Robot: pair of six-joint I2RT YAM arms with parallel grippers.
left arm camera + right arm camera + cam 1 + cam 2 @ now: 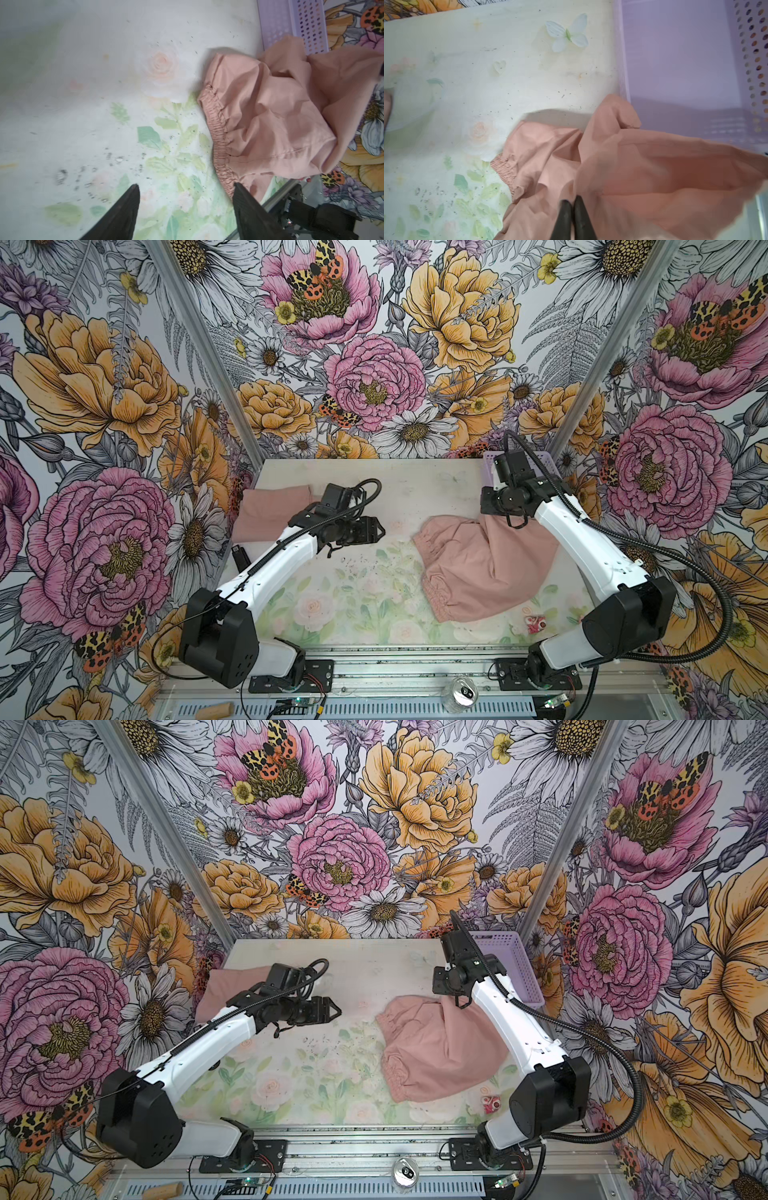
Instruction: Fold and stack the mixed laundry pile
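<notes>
Dusty-pink shorts (478, 568) with a gathered elastic waist lie crumpled on the right half of the table in both top views (436, 1052). One fold rises to a peak under my right gripper (493, 517), which is shut on the shorts (654, 166); its fingertips (573, 200) are pressed close together in the cloth. My left gripper (379, 527) hovers at mid-table, left of the shorts (270, 116). It is open (185, 185), with only table between its fingers. A second pink garment (270, 510) lies flat and folded at the far left, partly hidden by the left arm.
A lavender perforated basket (548, 472) stands at the back right corner, just behind the shorts (685, 62). A small red-and-white object (534, 623) lies near the front right. A metal can (461, 695) stands on the front rail. Patterned walls close in three sides.
</notes>
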